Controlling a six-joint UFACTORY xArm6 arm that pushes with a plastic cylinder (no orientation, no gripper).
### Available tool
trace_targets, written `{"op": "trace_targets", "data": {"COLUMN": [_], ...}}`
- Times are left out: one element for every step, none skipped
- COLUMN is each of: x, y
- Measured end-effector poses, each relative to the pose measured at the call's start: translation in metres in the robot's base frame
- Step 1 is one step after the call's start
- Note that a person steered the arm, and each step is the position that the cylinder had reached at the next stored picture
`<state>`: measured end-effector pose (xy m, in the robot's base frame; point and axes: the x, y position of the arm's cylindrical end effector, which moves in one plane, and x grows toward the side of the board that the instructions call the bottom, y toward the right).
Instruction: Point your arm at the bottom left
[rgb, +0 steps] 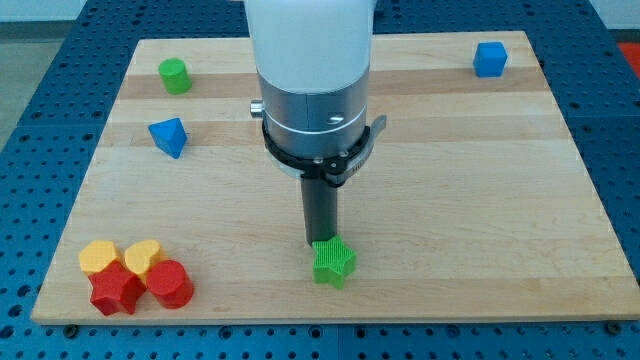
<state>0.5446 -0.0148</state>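
1. bottom-left corner of the wooden board (60, 300) was where a tight cluster sat: a yellow block (98, 256) and a yellow heart-like block (142, 256) behind, a red star block (115, 291) and a red cylinder (170, 284) in front, all touching.
2. your rod ended in my tip (322, 243), which carried no gripper, so nothing was clenched or released; it stood right at the top edge of the green star block (333, 263), near the view's bottom centre, well apart from that cluster.
3. you would have seen a blue triangular block (168, 137) at the view's left, a green cylinder (175, 75) above it, and a blue cube (490, 59) at the top right.
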Motion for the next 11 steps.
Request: {"op": "trace_targets", "data": {"x": [0.0,0.001,-0.001,-0.009,-0.012,-0.016,-0.017,-0.017,-0.017,-0.017,-0.017], "y": [0.0,0.0,0.0,-0.027,-0.056,-0.082,-0.094,-0.097,-0.099,-0.099,-0.099]}}
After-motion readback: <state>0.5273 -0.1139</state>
